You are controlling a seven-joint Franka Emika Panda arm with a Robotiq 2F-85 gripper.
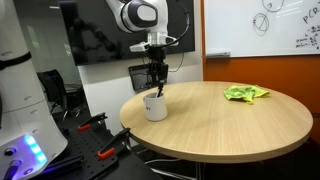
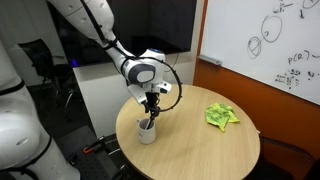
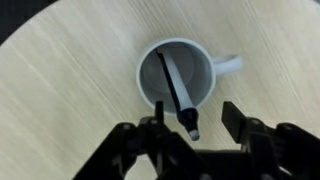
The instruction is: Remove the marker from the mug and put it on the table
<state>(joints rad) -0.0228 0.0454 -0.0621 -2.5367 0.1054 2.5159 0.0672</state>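
The white mug (image 3: 176, 72) stands on the round tan table (image 3: 60, 80), its handle to the right in the wrist view. The marker (image 3: 178, 95) leans inside it, its dark capped end sticking out over the rim toward the camera. My gripper (image 3: 192, 122) is open, directly above the mug, with the marker's upper end between the two fingers and not clamped. In both exterior views the gripper (image 1: 155, 84) (image 2: 150, 110) hangs just above the mug (image 1: 155, 107) (image 2: 147, 131), which sits near the table's edge.
A crumpled yellow-green cloth (image 1: 245, 93) (image 2: 221, 116) lies on the far side of the table (image 1: 230, 125). A whiteboard (image 2: 270, 45) stands behind. White equipment (image 1: 20, 100) and red-handled tools (image 1: 92, 122) sit off the table's edge.
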